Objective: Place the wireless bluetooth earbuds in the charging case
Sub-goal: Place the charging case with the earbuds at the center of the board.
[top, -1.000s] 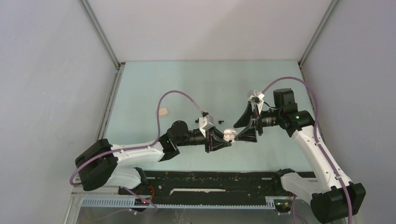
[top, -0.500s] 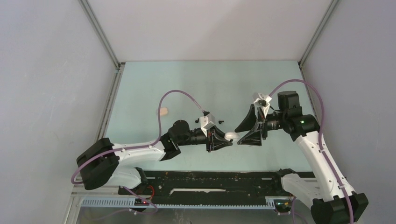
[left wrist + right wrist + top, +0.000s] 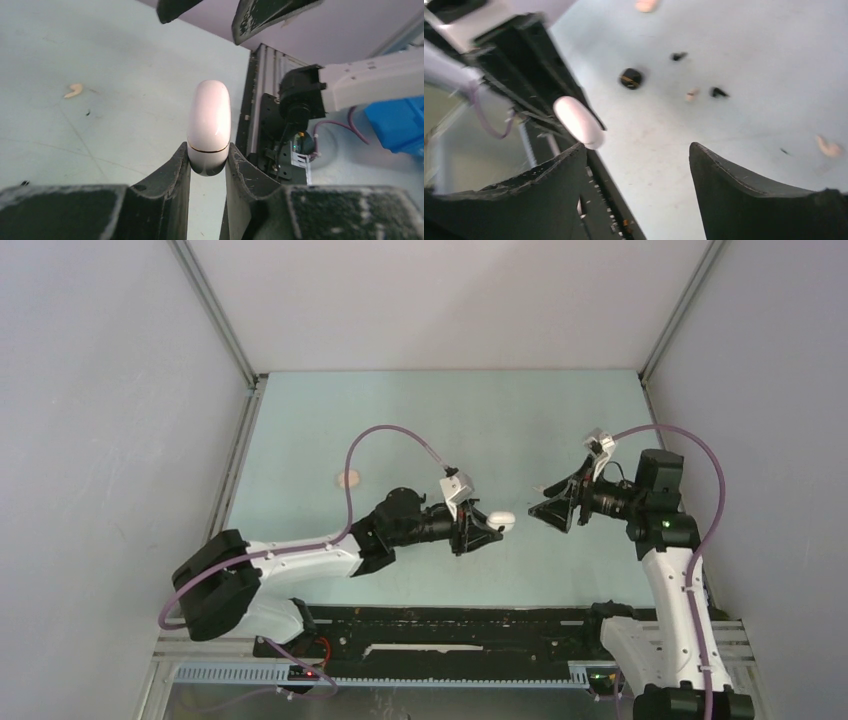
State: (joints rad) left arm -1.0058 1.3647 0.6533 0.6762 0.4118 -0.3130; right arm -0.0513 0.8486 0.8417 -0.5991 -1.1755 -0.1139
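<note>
Case (image 3: pixel 208 115), glossy white oval w/ thin dark seam, tight in L gripper (image 3: pixel 208 150); R gripper (image 3: pixel 636 147) agape.

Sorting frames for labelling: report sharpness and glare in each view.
Left wrist: sharp, a soft highlight on the white charging case in the left pincer. Right wrist: motion-blurred, the beige earbud smeared. Top external: evenly lit, crisp.

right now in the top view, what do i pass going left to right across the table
beige case lying alone → left end effector, shut → white charging case sticking out of its grip → right end effector, open, apart from the case
</note>
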